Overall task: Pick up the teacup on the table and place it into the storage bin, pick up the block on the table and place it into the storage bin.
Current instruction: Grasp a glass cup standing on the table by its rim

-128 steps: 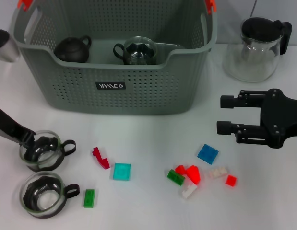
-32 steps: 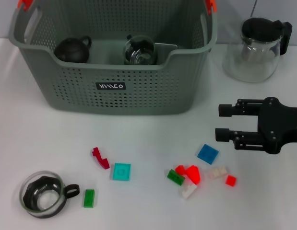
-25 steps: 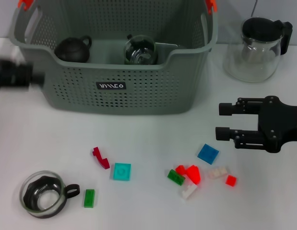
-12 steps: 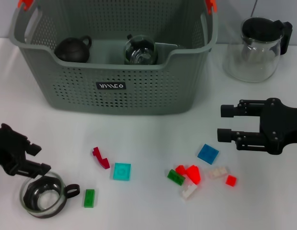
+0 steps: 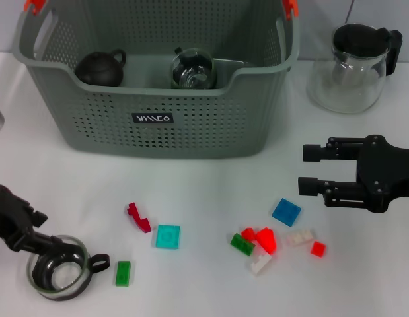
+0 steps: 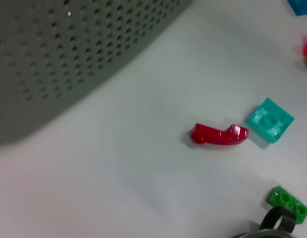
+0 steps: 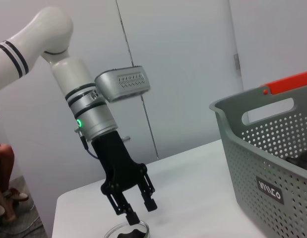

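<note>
Since half a second ago the left gripper has dropped lower, its spread fingers now straddling the rim of the teacup near the desk's front-left corner, nothing clamped yet. The storage bin sits at the back edge. Glass may slip as they close; the right gripper, open and empty, waits above the blocks.

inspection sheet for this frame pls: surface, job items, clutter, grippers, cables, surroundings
Surface: white table, no spills seen.
Job's things: glass teacup on the table near the front left; storage bin holds a second glass cup and a dark teapot; loose blocks in front, among them a teal block and a blue block.
Clutter: glass jug beside the bin.
Grippers: left gripper open, at the teacup's rim; right gripper open, idle above the blocks.
Cables: a thin black cable on the left arm's wrist.
Surroundings: white wall panels; a person's leg at the edge of the right wrist view.
</note>
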You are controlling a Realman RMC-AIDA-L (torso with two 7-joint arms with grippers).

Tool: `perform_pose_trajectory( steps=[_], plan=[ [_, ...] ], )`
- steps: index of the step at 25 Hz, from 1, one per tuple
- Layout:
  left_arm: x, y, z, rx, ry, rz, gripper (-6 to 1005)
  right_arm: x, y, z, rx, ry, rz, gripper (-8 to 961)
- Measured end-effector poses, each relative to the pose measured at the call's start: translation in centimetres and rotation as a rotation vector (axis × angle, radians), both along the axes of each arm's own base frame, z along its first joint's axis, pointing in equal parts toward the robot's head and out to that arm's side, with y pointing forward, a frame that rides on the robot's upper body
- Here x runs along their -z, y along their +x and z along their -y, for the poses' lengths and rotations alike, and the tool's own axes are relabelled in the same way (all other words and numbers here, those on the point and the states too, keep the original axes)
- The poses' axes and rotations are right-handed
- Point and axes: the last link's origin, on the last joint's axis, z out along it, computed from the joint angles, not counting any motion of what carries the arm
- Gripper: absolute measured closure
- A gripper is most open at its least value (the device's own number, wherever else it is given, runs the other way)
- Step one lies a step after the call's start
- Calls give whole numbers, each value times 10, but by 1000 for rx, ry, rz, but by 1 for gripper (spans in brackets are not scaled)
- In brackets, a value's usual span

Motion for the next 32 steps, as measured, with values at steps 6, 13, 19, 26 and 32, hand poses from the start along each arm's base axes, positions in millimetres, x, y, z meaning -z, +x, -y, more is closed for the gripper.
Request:
perform_pose_trajectory(
  steps=[6,13,19,26,32],
  plan=[
    [10,-14,-1,-41,-9,-16,452,0,0,0,-1,0,0,278],
    [23,-22,-4,-62,-21,-16,453,0,1,1,3,-1,-1,279],
    [27,-26,-7,-95,-8,-27,454,0,1,1,4,-1,-1,279],
    [25,-23,-9,-104,-10,-13,546,0,2,1,6,-1,-1,279],
    [23,-21,-10,-105,-4,-16,772,0,2,2,5,-3,-1,279]
  ],
)
